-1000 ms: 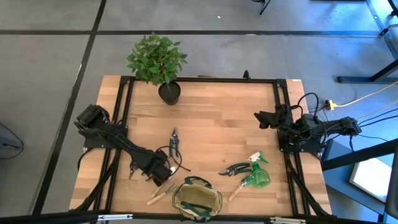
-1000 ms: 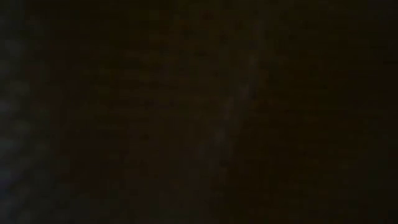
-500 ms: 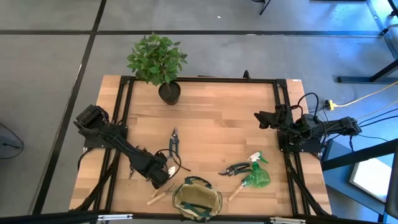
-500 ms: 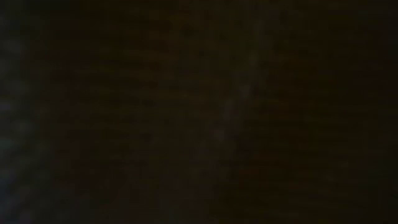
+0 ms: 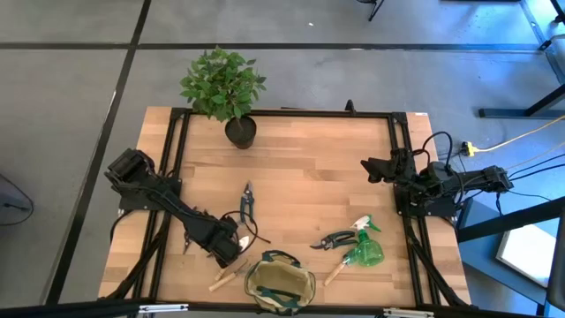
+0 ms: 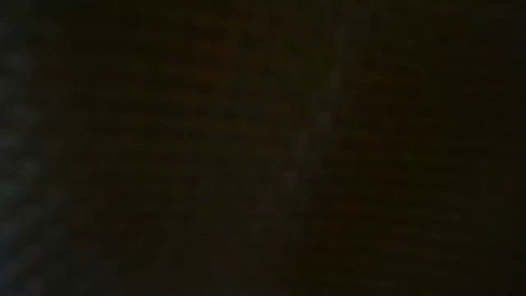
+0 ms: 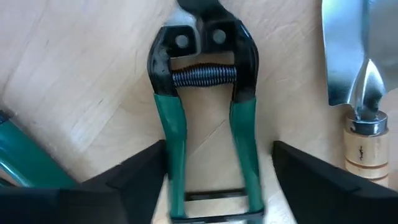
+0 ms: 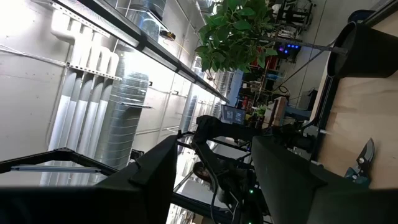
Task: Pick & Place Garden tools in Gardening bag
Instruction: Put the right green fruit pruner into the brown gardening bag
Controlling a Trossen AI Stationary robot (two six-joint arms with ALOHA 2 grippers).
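My left gripper (image 5: 228, 250) points down at the near left of the table, open, right beside the olive gardening bag (image 5: 300, 284). In its wrist view the two fingers stand on either side of the green handles of spring-loaded snips (image 7: 205, 76) that lie flat on the wood; my left gripper (image 7: 217, 152) straddles them near their free ends. A wooden-handled trowel (image 7: 351, 68) lies close beside them. Dark snips (image 5: 246, 203), pruners (image 5: 333, 239) and a green spray bottle (image 5: 365, 253) lie flat farther off. My right gripper (image 5: 375, 168) waits open at the right edge. The low view is dark. My left gripper comes at the snips from above, its fingers standing across the two handles. One finger (image 7: 140, 171) lies right at the outer side of one green handle (image 7: 169, 134); whether it touches I cannot tell. The other finger (image 7: 311, 174) stands clear of the other handle.
A leafy plant in a black pot (image 5: 239, 131) stands at the far edge. Wooden-handled tools (image 5: 225, 277) lie between my left gripper and the bag, another (image 5: 335, 270) by the spray bottle. A black frame rail (image 5: 168, 177) runs along the table's sides.
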